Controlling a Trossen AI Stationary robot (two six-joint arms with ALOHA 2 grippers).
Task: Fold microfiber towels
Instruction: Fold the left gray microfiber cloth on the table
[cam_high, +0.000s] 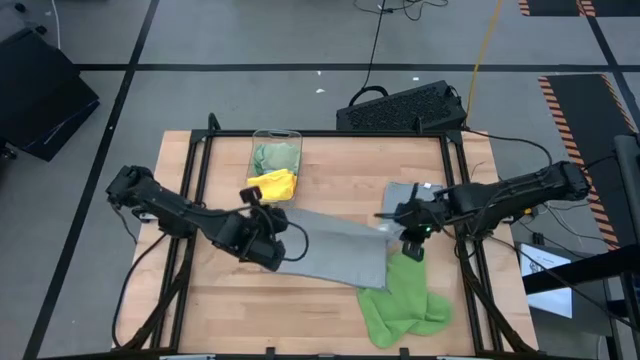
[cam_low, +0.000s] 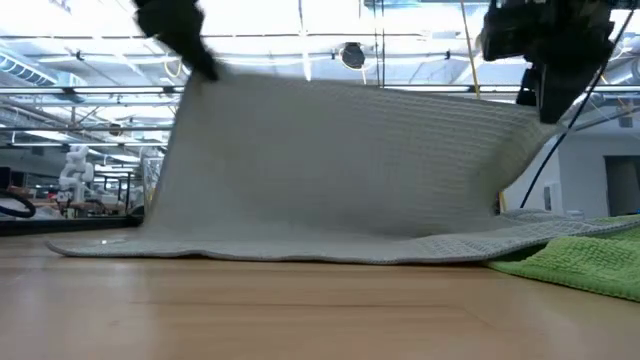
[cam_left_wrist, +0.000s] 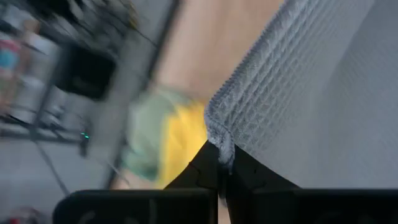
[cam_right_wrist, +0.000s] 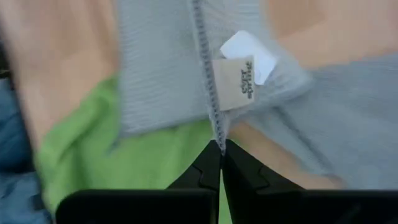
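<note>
- Left gripper (cam_high: 268, 232): jaws pressed together on one corner of the grey towel (cam_high: 335, 250). In the left wrist view the waffle-weave hem runs straight into the pinch (cam_left_wrist: 221, 163); the cloth spreads away from the jaws on the far side.
- Beyond the left jaws, toward the table's far edge: a yellow towel (cam_high: 273, 184) lying in a clear plastic bin (cam_high: 277, 150) that also holds a pale green towel (cam_high: 274, 156). Not involved in the current step.
- Grey towel: hangs as a sheet between the two grippers. In the low view its upper edge is lifted and roughly taut; its lower edge trails on the table (cam_low: 300, 310). Long axis runs jaw to jaw, across the table; the free edge points toward the table's near side.
- Right gripper (cam_high: 405, 222): jaws clamped on the opposite corner, right at the stitched hem below the beige tag (cam_right_wrist: 234, 82).
- Below and just past the right jaws: a bright green towel (cam_high: 402, 303), its edge partly under the grey one. A second grey towel (cam_high: 402, 192) lies flat behind the right jaws.
- Judgement: both arms equally engaged, each at one end of the held edge. The next move hinges on the trailing edge lying on the near side of both jaws; carrying the held edge over to it would make the fold.
- Risk (judgement): dragging the green towel along.
</note>
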